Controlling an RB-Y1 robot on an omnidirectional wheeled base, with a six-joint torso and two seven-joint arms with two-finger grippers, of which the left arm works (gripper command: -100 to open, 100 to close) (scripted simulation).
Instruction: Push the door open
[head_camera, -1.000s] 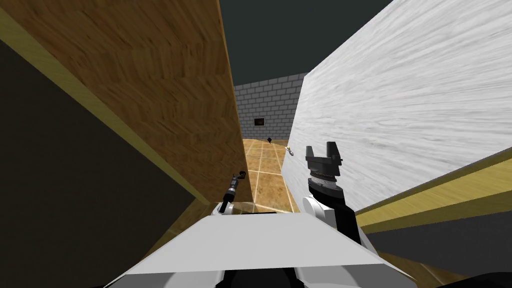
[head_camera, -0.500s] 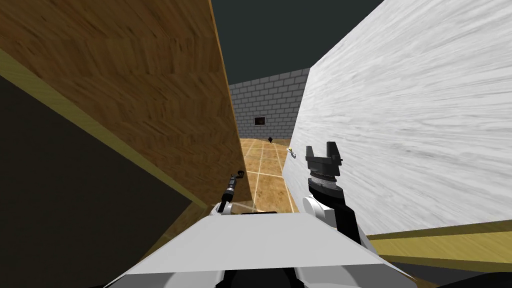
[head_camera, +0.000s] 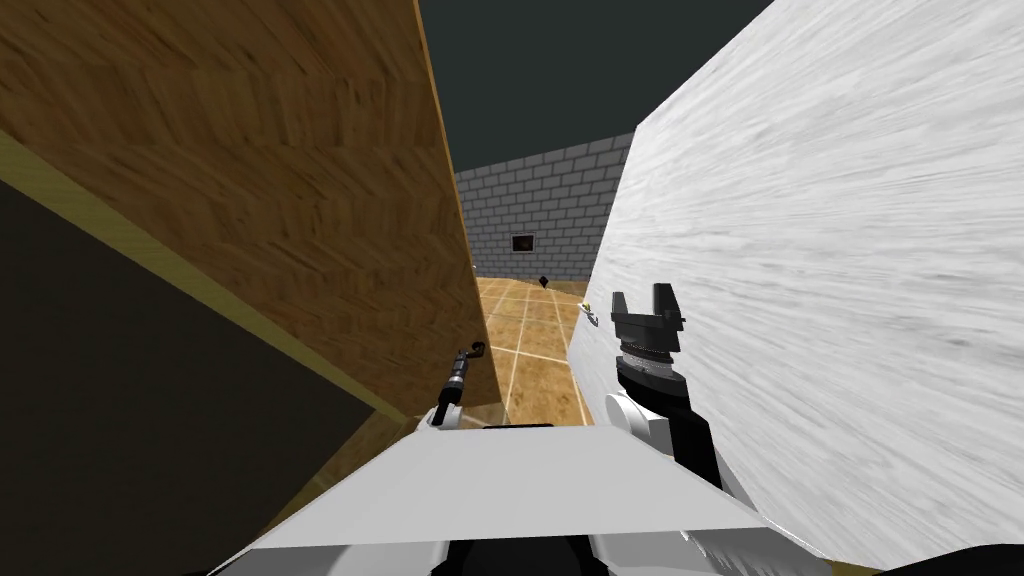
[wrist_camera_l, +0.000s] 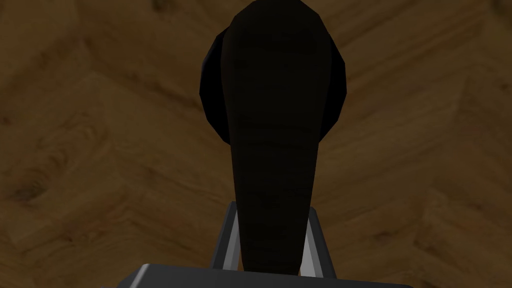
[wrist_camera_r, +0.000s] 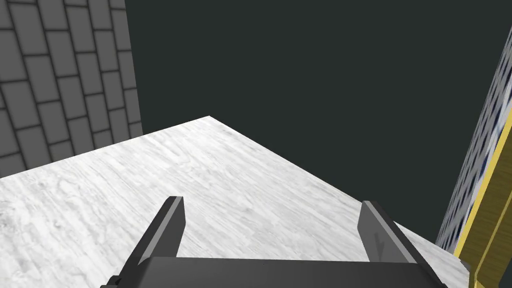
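Note:
A brown wooden door (head_camera: 300, 200) stands on my left, its free edge toward the middle. A dark lever handle (wrist_camera_l: 272, 125) sits on the wood (wrist_camera_l: 100, 150). My left gripper (head_camera: 474, 349) (wrist_camera_l: 272, 207) is shut on that handle, its fingers (wrist_camera_l: 226, 240) pressing the lever's sides. On the right is a white streaked panel (head_camera: 800, 250) (wrist_camera_r: 150, 175) with a small pale handle (head_camera: 588, 315) at its far edge. My right gripper (head_camera: 645, 297) (wrist_camera_r: 272, 202) hangs open in front of the white panel, holding nothing.
Between the two panels a narrow gap shows a tan tiled floor (head_camera: 530, 340) and a grey brick wall (head_camera: 540, 200) with a small dark picture (head_camera: 522, 242). A small dark object (head_camera: 543, 281) lies far off on the floor. A yellow strip (head_camera: 150, 260) borders the brown door.
The gap between the brown door and the white panel has widened. The brown door's edge and my left gripper shifted slightly left. The yellow strip at lower right has dropped out of view.

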